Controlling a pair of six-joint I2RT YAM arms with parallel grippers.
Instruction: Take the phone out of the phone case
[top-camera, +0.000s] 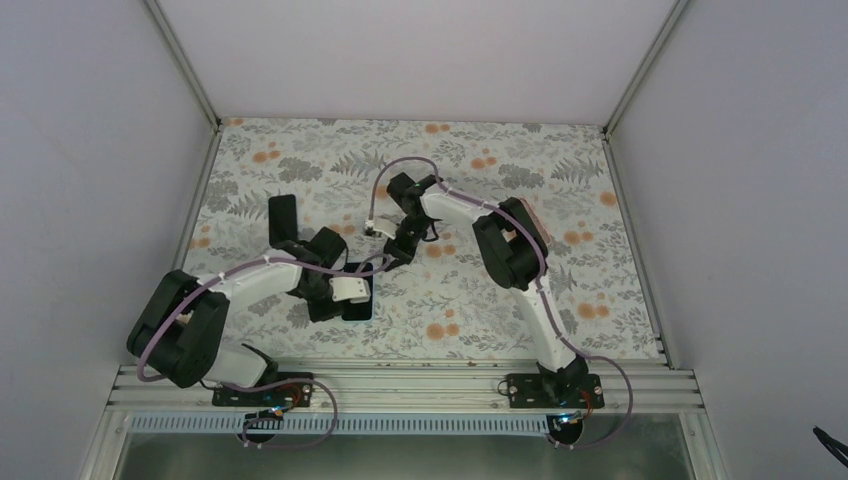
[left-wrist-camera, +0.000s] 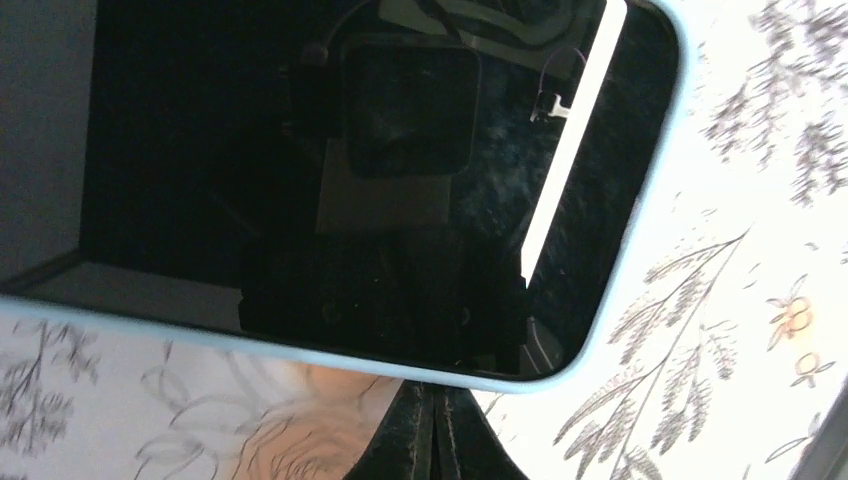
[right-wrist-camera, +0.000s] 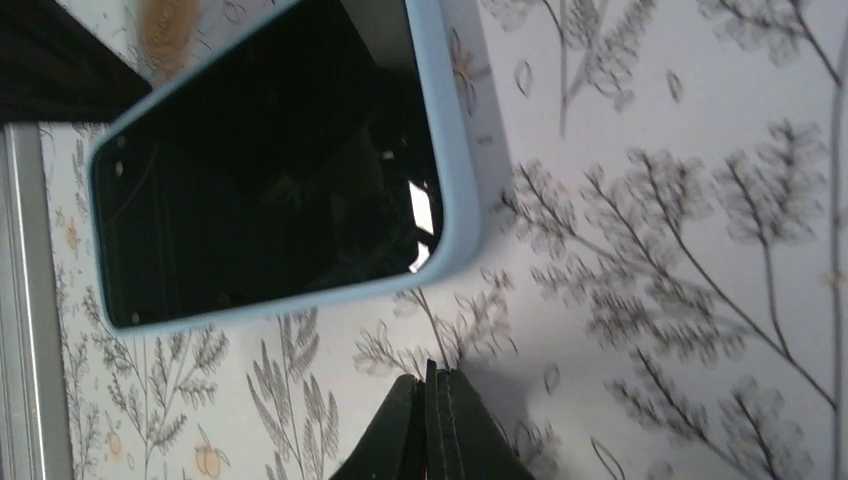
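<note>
Pale blue phone case is lying flat on the floral tabletop, w/ the phone seated inside it, dark screen facing up; the blue rim goes around the glass on every side that is visible. In the top view it is partly hidden under the left wrist, near the front-middle of the tabletop, and both ends are showing. The left gripper points at a long side of the case, close to a rounded corner. Its jaws are pressed together w/ nothing between them, and the tips are right at the rim, but I cannot tell if they touch it. The right gripper is low over the tabletop, jaws also closed and empty. Its tips are near another rounded corner of the case but apart from it, w/ a strip of floral pattern between. In the right wrist view a metal rail runs along the left edge. Farther back on the left of the tabletop is a dark flat rectangle, beside the left arm; what it is, I cannot tell
</note>
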